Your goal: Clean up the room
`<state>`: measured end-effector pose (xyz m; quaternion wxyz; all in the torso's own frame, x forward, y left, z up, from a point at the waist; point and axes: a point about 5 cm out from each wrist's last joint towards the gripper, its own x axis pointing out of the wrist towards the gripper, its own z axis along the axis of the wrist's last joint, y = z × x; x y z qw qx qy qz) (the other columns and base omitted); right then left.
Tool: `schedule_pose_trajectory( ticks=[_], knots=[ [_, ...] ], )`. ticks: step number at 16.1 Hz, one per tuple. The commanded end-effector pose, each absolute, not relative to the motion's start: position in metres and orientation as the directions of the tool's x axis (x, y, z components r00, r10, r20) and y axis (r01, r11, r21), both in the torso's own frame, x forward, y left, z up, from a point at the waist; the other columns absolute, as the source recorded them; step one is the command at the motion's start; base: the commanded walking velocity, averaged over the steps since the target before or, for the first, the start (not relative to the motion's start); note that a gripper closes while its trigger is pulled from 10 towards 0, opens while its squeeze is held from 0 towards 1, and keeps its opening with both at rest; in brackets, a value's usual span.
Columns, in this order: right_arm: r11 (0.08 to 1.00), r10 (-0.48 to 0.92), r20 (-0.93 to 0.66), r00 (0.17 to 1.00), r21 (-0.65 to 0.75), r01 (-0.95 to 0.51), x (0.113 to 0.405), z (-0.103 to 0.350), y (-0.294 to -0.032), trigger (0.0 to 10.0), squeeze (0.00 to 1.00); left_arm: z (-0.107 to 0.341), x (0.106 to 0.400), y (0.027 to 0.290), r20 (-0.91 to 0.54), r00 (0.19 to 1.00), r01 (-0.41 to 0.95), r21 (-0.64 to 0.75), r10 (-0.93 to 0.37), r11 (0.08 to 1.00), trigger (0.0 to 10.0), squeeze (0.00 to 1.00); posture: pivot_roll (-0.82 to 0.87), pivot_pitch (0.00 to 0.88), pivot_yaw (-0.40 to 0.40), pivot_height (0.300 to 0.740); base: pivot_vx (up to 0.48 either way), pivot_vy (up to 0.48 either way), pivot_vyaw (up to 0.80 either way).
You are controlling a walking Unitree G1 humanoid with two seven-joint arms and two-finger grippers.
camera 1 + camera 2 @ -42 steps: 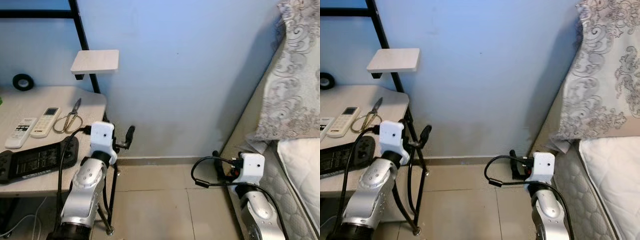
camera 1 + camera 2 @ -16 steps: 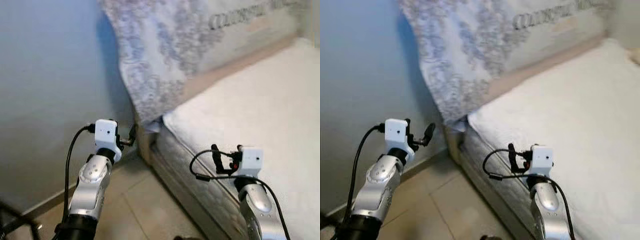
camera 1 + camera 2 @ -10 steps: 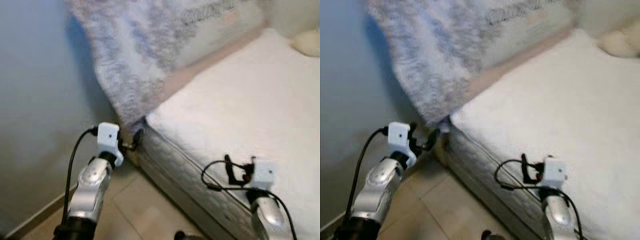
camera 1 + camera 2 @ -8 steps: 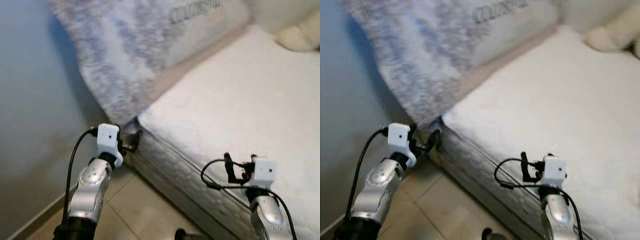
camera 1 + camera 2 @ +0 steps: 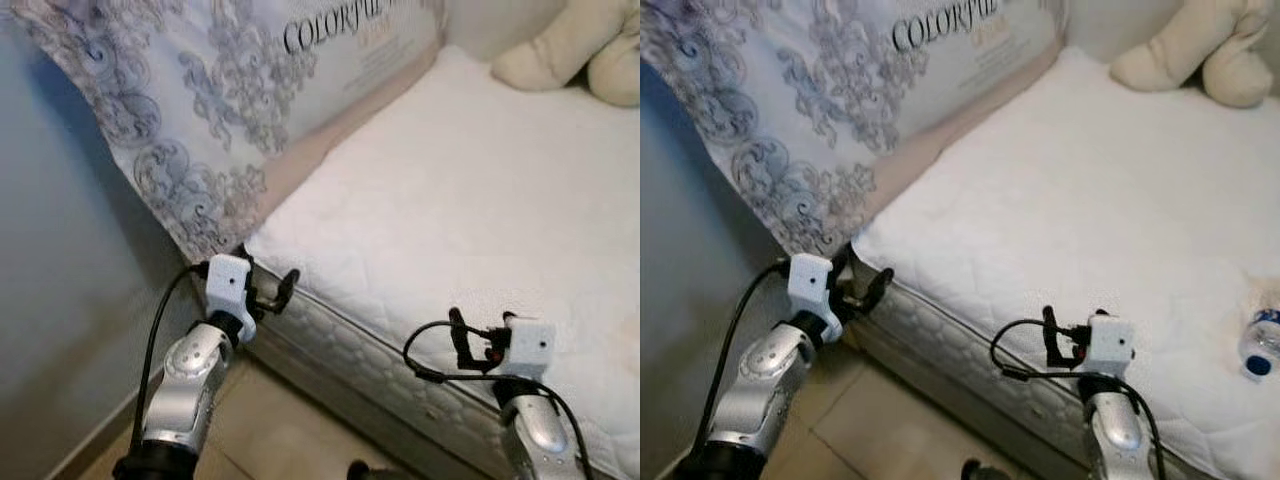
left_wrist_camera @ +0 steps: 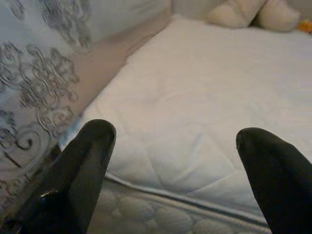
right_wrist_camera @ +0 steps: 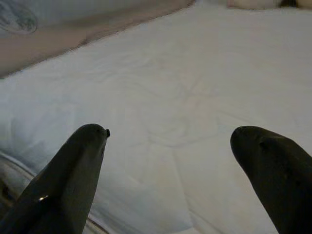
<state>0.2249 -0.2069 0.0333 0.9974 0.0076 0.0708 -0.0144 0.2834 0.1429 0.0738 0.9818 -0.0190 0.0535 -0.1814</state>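
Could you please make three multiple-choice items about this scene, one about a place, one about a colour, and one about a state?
1. Where does the plastic bottle lie?
A. on the floor by the wall
B. on the white mattress, near its right edge
C. against the patterned headboard cover

2. What colour is the bottle's cap?
A. blue
B. red
C. yellow

3. How do the fingers of the left gripper stand?
A. shut on the bottle
B. shut on the stuffed toy
C. open, holding nothing

Answers: 1 B, the right eye view shows it lying on the mattress at the right side. 2 A, the cap end of the bottle is blue. 3 C, the left wrist view shows the two fingers wide apart with only mattress between them.
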Motion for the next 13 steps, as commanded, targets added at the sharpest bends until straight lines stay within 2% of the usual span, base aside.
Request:
schedule_pose_trajectory(
  ticks=[1,2,4,6,8,10,11,12,13],
  knots=[
    [0.999,-0.015,-0.113,0.993,0.034,0.019,0.227,0.037,-0.202,10.0,0.00,0.080,0.286,0.152,-0.071,0.944,0.321,-0.046,-0.323,0.946,10.0,0.00,-0.11,0.000,0.036,0.740,0.000,0.461,-0.64],
    [0.999,-0.022,-0.076,0.997,0.031,0.025,0.228,0.041,-0.201,10.0,0.00,0.084,0.289,0.159,-0.036,0.962,0.267,-0.057,-0.269,0.962,10.0,0.00,-0.11,0.000,0.033,0.740,0.000,0.465,-0.64],
    [0.999,-0.036,-0.091,0.995,0.020,0.038,0.228,0.038,-0.202,10.0,0.00,0.070,0.289,0.178,-0.060,0.989,0.138,-0.011,-0.138,0.990,10.0,0.00,-0.12,0.000,0.021,0.740,0.000,0.000,-0.63],
    [0.998,-0.065,-0.124,0.990,0.013,0.067,0.223,0.029,-0.207,10.0,0.00,0.055,0.276,0.173,-0.099,0.974,0.202,-0.016,-0.202,0.979,10.0,0.00,-0.12,0.000,0.018,0.740,0.000,0.000,-0.64],
    [0.997,-0.071,-0.124,0.990,-0.011,0.070,0.224,0.030,-0.208,10.0,0.00,0.058,0.277,0.166,-0.088,0.968,0.235,-0.032,-0.237,0.971,10.0,0.00,-0.12,0.000,0.016,0.740,0.000,0.000,0.00],
    [0.999,-0.049,-0.111,0.993,-0.022,0.046,0.228,0.033,-0.203,10.0,0.00,0.063,0.283,0.162,-0.066,0.968,0.239,-0.043,-0.241,0.970,10.0,0.00,-0.12,0.000,0.020,0.740,0.000,0.000,0.00],
    [0.999,-0.050,-0.104,0.993,-0.017,0.049,0.229,0.034,-0.202,10.0,0.00,0.063,0.284,0.161,-0.059,0.969,0.235,-0.052,-0.238,0.971,10.0,0.00,-0.12,0.000,0.021,0.740,0.000,0.000,-0.74],
    [0.995,-0.099,-0.004,0.995,-0.023,0.099,0.232,0.049,-0.207,10.0,0.00,0.073,0.289,0.166,-0.009,0.982,0.187,-0.075,-0.188,0.980,10.0,0.00,-0.12,0.000,0.024,0.740,0.000,0.000,-0.73],
    [0.994,-0.107,0.024,0.994,-0.028,0.108,0.232,0.053,-0.208,10.0,0.00,0.076,0.290,0.168,0.007,0.985,0.172,-0.081,-0.172,0.982,10.0,0.00,-0.12,0.000,0.024,0.740,0.000,0.000,-0.73]
  ],
)
